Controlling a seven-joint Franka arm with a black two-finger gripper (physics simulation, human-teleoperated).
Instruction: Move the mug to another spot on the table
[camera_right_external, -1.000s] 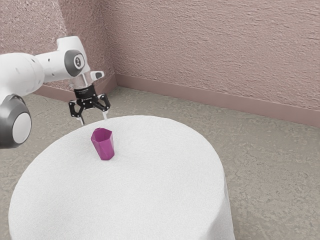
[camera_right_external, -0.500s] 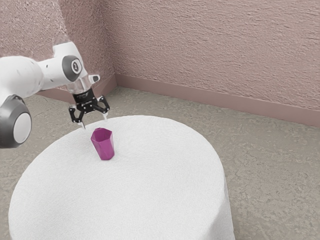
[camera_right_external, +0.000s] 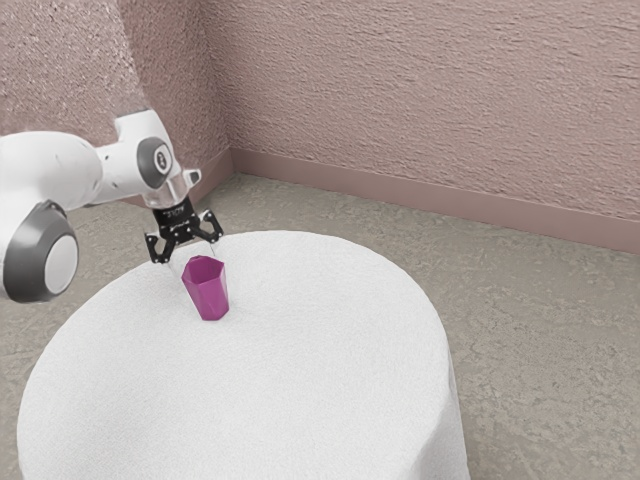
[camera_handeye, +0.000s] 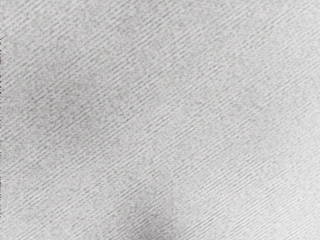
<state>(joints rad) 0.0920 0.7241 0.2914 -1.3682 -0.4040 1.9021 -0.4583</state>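
Now, pincer (camera_right_external: 187, 250): one; I am hovering it with both fingers spread wide, clasping nothing.
Mug (camera_right_external: 207, 288): one, magenta and faceted, standing upright with its mouth up, on the table's top toward the exterior view's left.
Pincer to mug: I am hanging just above and behind its rim, slightly to the exterior view's left, seemingly not touching it.
Table (camera_right_external: 330, 330): one, round, draped in white down its sides.
Arm (camera_right_external: 60, 175): one, white, reaching in from the exterior view's left.
Under my hand: one cloth (camera_handeye: 160, 100), its weave lying close below, faintly shadowed.
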